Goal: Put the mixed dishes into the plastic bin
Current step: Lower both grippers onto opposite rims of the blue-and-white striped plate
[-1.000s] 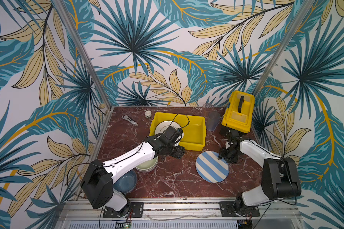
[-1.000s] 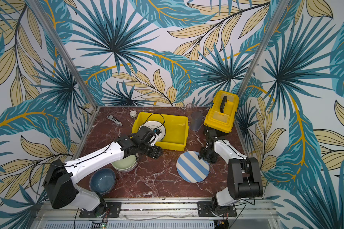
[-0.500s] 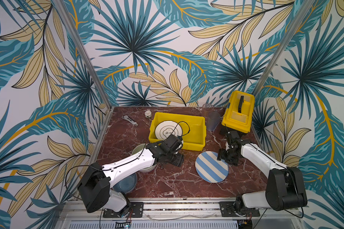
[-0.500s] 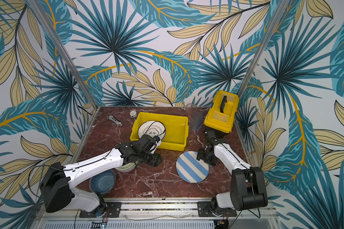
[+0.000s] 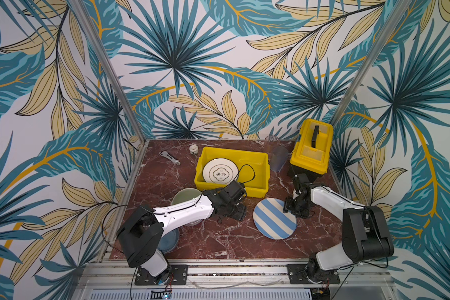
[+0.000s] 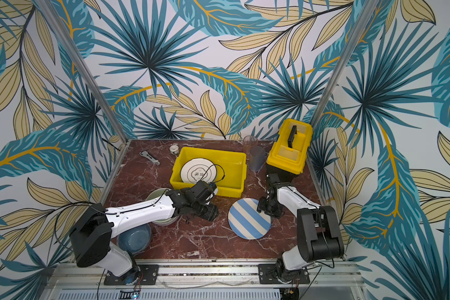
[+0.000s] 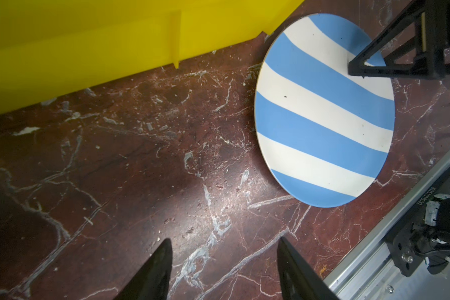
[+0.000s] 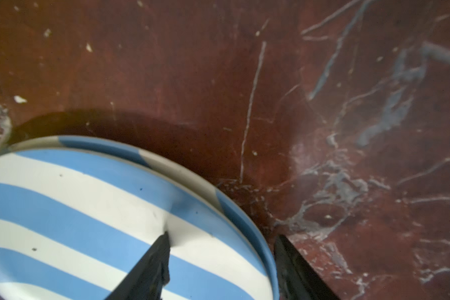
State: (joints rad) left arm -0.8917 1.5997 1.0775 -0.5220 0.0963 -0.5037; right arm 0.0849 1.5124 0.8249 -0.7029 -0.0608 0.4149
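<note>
**Right fingers (image 8: pixel 153 267) straddle the striped plate (image 5: pixel 273 220) at its rim but grip nothing, so the grasp is the weak point.**

The striped plate lies flat on the table (image 5: pixel 213 241), just in front of the right corner of the bin (image 5: pixel 257 189) and outside it. A white plate (image 5: pixel 220 170) is already in the bin. The right fingers stand apart, one over the plate's face and the other outside the rim, down by the table. If the outer one fails to get under the low rim, closing would probably just shove the plate across the smooth table. A pinch at one edge could also let the plate swing down and slip, or clip the bin's near wall on the way over. The left fingers (image 7: pixel 153 275), also apart and empty, hover in front of that wall, so the two arms might collide there.
</note>
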